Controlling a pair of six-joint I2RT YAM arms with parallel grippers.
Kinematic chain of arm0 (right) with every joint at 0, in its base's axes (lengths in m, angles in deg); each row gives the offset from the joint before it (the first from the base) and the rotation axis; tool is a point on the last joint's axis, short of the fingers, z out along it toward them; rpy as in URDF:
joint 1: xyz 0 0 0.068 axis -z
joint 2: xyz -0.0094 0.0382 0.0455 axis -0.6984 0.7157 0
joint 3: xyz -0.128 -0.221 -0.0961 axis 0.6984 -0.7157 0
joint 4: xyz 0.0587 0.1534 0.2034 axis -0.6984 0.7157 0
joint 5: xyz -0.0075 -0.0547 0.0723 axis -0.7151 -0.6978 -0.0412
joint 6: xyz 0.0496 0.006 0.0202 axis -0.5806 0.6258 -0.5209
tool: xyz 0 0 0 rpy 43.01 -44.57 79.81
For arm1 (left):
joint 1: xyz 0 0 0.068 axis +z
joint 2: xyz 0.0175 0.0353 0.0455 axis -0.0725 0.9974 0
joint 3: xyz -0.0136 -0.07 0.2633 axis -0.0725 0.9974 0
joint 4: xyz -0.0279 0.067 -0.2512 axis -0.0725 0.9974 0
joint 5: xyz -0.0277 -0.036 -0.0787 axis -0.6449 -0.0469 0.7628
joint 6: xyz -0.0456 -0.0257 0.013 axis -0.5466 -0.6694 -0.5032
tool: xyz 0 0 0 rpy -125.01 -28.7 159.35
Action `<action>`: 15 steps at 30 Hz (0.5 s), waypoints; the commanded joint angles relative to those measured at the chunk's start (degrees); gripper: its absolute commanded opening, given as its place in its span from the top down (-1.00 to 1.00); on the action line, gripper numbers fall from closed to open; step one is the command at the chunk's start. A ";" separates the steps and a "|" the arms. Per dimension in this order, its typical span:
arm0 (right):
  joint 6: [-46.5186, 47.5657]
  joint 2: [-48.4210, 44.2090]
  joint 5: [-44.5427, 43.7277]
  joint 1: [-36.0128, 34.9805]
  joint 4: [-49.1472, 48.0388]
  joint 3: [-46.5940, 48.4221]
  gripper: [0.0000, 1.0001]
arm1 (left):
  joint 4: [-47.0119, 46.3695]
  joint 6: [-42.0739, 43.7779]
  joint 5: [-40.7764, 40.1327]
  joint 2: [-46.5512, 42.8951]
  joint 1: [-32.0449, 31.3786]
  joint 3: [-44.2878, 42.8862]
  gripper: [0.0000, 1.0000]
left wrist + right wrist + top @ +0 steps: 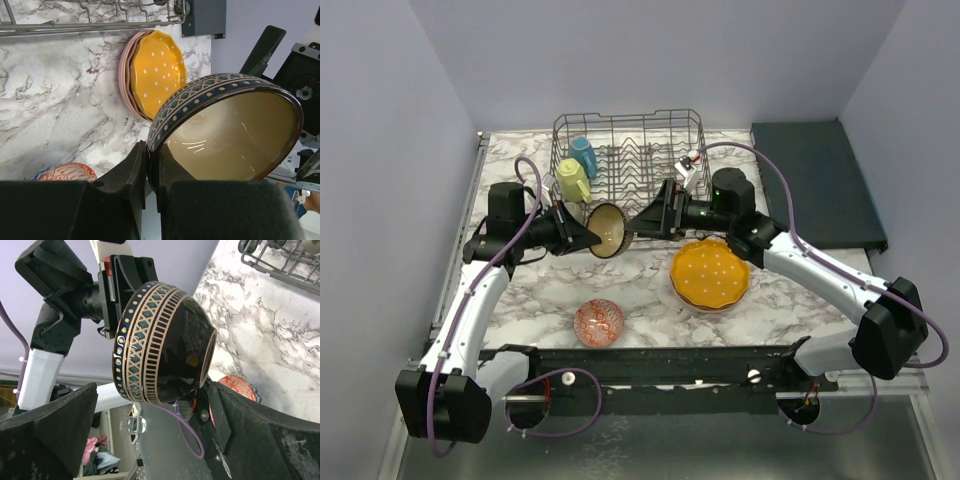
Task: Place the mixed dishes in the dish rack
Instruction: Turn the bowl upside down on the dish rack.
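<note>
Currently the left hand (151,160) is clamped narrow on the rim of the dark brown bowl (610,230), one finger inside and one outside the wall. The bowl hangs in the air on its side above the middle of the surface (540,290), just short of the near edge of the dish rack (630,114).

Bowl condition: glossy dark brown outside and a plain tan inside with light glare. Below the rim runs a cream lattice band with teal diamonds, edged by a row of pale dots. Under that comes a ring of upright cream bars. No chips are visible.

The right hand (642,222) stands wide, fingers spread either side of the bowl's base. Contact cannot be confirmed from its wrist view.

The rack sits at 12 o'clock on the surface. At its 9 o'clock end are a blue mug (584,155) and a yellow-green mug (573,180).

From the held bowl, the orange white-dotted plate (712,272) lies at 4 o'clock, stacked on a pink plate (122,75). A red-patterned bowl (599,321) rests at 6 o'clock on the surface. A dark tray (815,180) lies at 3 o'clock of the rack.
</note>
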 commanded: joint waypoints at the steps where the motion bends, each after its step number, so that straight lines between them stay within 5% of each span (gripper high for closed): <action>1: -0.46 1.60 -1.96 -0.70 -0.82 2.78 -1.00 | -4.55 -1.69 3.93 -1.63 -0.31 0.37 1.00; 15: -1.57 4.04 -1.29 -1.31 -1.49 4.20 -0.99 | -5.75 -2.69 3.99 -1.46 -0.31 0.24 1.00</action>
